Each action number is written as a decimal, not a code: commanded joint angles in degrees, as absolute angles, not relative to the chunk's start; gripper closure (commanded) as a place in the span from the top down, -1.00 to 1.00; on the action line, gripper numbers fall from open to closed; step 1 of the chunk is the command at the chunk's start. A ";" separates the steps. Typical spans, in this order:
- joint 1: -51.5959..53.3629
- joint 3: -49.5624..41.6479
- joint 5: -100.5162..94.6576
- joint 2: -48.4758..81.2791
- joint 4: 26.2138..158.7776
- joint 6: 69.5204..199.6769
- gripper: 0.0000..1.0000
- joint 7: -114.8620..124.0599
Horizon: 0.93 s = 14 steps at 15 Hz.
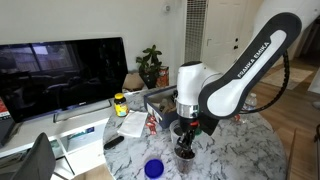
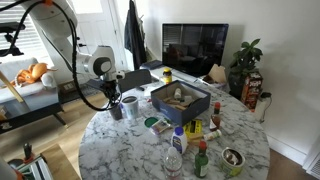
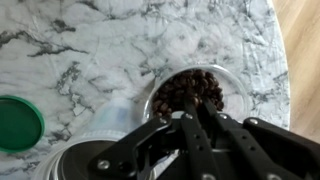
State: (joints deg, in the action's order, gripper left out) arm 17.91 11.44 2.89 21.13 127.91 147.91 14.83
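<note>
Lid: a round lid lies flat on the table, near the cup but apart from it. In the wrist view it sits at the left edge.
Box: an open blue box full of odds and ends stands mid-table and is the bulkiest thing close to the cup.
Bottles: several small bottles cluster toward the table's far rim, well apart from the arm.
Other bits: a yellow-capped jar and a dark remote sit on the television side.
In the way: from the wrist, the arm's own fingers cover the near rim of the cup.
Surface: a round marble table, white with grey veining.
Room: a living room with a dark television, a potted plant, a sofa behind the arm, and a wooden floor past the table edge.
Cup: the clear cup stands upright near the table's edge and holds dark, bean-like pieces.
Gripper: the gripper hangs straight down, its fingers nearly closed with a small gap between the tips.
Cup to gripper: the cup is directly under the fingertips in an exterior view. I cannot tell whether the tips touch the rim or the contents.
</note>
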 commanded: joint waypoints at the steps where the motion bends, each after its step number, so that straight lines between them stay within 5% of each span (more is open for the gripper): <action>1: 17.82 11.23 2.95 18.28 129.07 143.32 -0.94 15.66; 14: 12.24 8.11 4.10 1.04 138.60 143.31 -0.94 20.00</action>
